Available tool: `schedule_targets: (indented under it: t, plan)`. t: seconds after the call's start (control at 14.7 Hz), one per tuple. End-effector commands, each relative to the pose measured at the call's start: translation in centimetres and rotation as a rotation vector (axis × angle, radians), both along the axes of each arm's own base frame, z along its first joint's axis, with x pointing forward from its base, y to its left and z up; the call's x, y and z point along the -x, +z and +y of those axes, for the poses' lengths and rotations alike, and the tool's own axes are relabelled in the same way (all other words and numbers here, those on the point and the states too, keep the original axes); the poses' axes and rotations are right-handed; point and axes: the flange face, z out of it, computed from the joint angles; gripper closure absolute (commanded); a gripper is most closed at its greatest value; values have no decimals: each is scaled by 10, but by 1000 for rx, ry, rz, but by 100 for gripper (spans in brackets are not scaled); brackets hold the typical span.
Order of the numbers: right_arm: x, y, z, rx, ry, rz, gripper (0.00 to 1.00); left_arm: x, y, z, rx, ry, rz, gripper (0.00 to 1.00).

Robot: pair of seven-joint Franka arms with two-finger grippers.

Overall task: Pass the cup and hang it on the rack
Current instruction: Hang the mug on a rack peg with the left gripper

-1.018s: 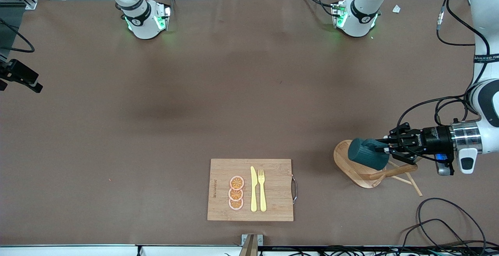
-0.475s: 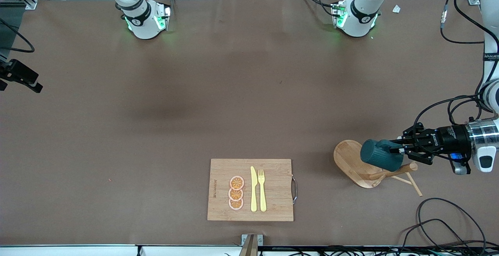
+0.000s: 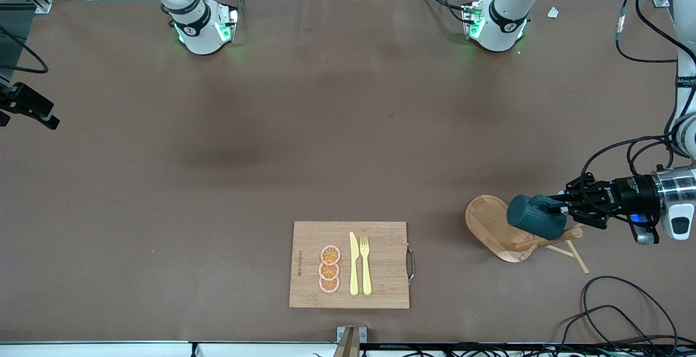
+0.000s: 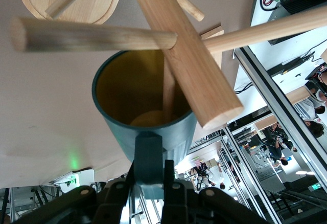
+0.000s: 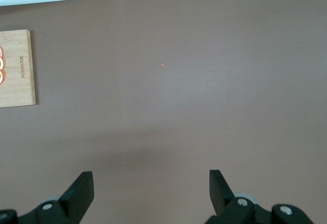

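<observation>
**Cup held on its side at the wooden rack**

The brown-covered table [image 3: 272, 145] lies bare across its middle and toward the right arm's end, so most of its surface is open room. The crowding is all at the left arm's end, close to that edge of the table.

The left pincer [image 3: 565, 208] is clamped tight on the loop handle of the dark teal-green ribbed cup [image 3: 535, 217], holding it on its side over the light wooden mug rack [image 3: 489, 226]. In the left wrist view the cup's [image 4: 145, 116] yellowish-tan mouth faces the rack [image 4: 184, 55], with the thick post and a peg crossing right in front of the rim.

The right pincer [image 5: 148, 193] hangs wide open over bare table, holding nothing; that arm waits.

A rectangular bamboo cutting board [image 3: 380, 264] lies near the front edge, carrying three orange slices [image 3: 329, 269], a yellow knife [image 3: 353, 264] and a yellow fork [image 3: 365, 264]. Black cables [image 3: 614, 302] loop on the table just beside the rack.
</observation>
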Motion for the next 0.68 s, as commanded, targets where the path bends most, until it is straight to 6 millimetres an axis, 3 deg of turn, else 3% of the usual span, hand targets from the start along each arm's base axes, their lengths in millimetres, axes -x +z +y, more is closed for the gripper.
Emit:
schedule_targets:
  t: [0.0,0.34,0.41,0.48,0.61]
  plan:
    - [5,1,-5,3,6,0,0,0,7,0,29,-7,-11,95]
    - [5,1,-5,3,4,0,0,1,7,3,30,-4,-14,91]
    - [5,1,-4,3,7,0,0,1,6,3,31,-4,-13,81]
    - [5,1,-5,3,4,0,0,0,6,2,32,-5,-13,59]
    - [5,1,-5,3,6,0,0,0,8,2,31,-5,-13,35]
